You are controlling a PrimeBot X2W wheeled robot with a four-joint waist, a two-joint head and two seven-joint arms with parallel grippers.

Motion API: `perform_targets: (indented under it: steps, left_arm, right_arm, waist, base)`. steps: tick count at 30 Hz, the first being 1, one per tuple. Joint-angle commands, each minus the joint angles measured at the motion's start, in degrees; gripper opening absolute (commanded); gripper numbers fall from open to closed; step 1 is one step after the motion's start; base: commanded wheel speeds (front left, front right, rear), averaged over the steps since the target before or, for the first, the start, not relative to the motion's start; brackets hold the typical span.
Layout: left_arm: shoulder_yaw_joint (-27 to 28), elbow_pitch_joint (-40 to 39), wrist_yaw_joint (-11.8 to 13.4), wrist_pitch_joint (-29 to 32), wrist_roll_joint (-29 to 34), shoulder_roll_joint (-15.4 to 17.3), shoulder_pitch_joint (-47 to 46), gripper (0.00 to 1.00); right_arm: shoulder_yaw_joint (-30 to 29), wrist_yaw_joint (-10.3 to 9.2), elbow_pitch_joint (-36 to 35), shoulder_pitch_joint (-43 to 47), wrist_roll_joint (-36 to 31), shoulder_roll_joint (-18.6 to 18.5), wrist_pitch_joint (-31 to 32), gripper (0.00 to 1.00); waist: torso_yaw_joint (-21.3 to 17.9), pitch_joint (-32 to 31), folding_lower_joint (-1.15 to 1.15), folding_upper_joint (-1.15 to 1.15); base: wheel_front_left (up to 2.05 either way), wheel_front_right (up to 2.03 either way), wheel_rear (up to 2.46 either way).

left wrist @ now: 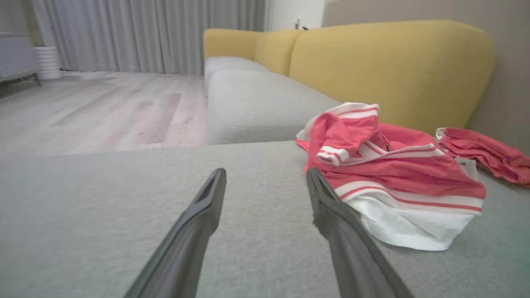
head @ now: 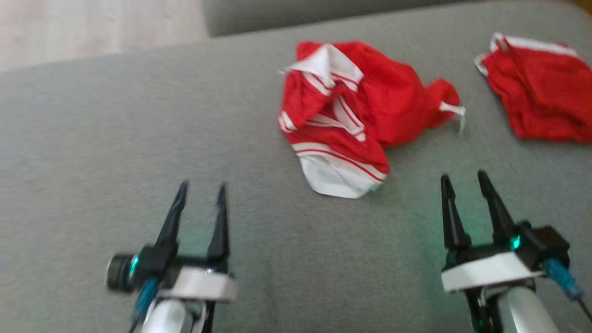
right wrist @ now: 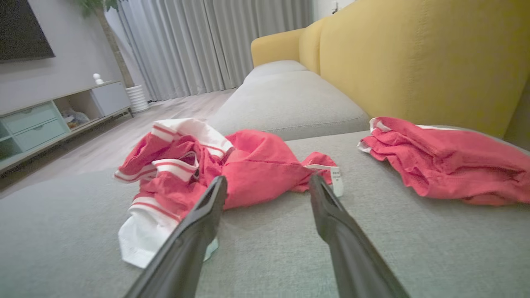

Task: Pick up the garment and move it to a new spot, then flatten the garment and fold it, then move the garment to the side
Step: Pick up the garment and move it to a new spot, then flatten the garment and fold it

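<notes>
Left claw (head: 204, 184): hanging low over the grey sofa cushion (head: 92, 138), both dark fingers standing apart, gripping nothing, pointing away from the robot. Right claw (head: 463, 175): likewise hanging over the cushion, fingers spread wide, gripping nothing. Garment (head: 351, 115), red with white stripes: lying crumpled in a heap on the cushion, ahead of both claws and between them, sitting forward and right of the left claw, forward and left of the right claw, nearer the right one, touching neither. White hem (head: 333, 178): facing the claws, lying closest to them. Small white label (right wrist: 336, 178): trailing from the right end of the heap, showing just past the right claw's fingertips in the right wrist view. Second red garment (head: 536, 92), white-edged: lying bunched further ahead and to the right of the right claw, sitting apart from the heap with bare cushion between. Yellow backrest (left wrist: 393, 70): rising beyond both garments, off to the right in both wrist views. Further grey seat cushions (right wrist: 285, 99): stretching away ahead of the claws. Pale wooden floor (left wrist: 103, 107) and grey curtains (right wrist: 207, 49): showing well beyond, ahead and left. Low cabinet with drawers (right wrist: 41, 120): standing far off to the left of the right claw.
</notes>
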Motion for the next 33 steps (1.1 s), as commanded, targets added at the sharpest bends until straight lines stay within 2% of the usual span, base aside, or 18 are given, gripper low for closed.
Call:
perform_targets:
  steps: [1, 5, 11, 20, 33]
  left_arm:
    - [3.96, -4.38, 0.63, -0.53, 0.72, -0.45, 1.50, 1.00]
    - [7.49, -9.13, 0.96, -0.54, 2.08, -1.30, 7.97, 1.00]
    - [9.52, -11.16, 0.35, -0.54, 3.82, -1.78, 12.25, 1.00]
    - [9.99, -10.88, -0.90, -0.54, 5.57, -2.03, 13.04, 1.00]
    - [8.32, -10.18, -0.65, -0.54, 4.69, -2.06, 12.68, 1.00]
  right_arm:
    - [1.04, -0.06, -1.36, 0.40, -0.45, -0.14, 0.04, 1.00]
    - [1.14, -0.06, -1.27, 2.61, -0.28, -0.14, 0.04, 1.00]
    - [1.27, -0.06, -1.25, 4.07, -0.61, -0.14, 0.04, 1.00]
    - [1.52, -0.06, -1.05, 4.92, -0.80, -0.14, 0.04, 1.00]
    - [1.85, -0.06, -0.63, 4.91, -0.88, -0.14, 0.04, 1.00]
  waist:
    - [5.07, -5.50, 0.01, 0.00]
    - [7.44, -8.21, 0.01, 0.00]
    - [8.56, -9.52, 0.01, 0.00]
    - [8.81, -9.95, 0.01, 0.00]
    - [8.11, -9.77, 0.01, 0.00]
  base:
    - [0.00, 0.00, 0.00]
    - [0.00, 0.00, 0.00]
    - [0.00, 0.00, 0.00]
    - [0.00, 0.00, 0.00]
    - [0.00, 0.00, 0.00]
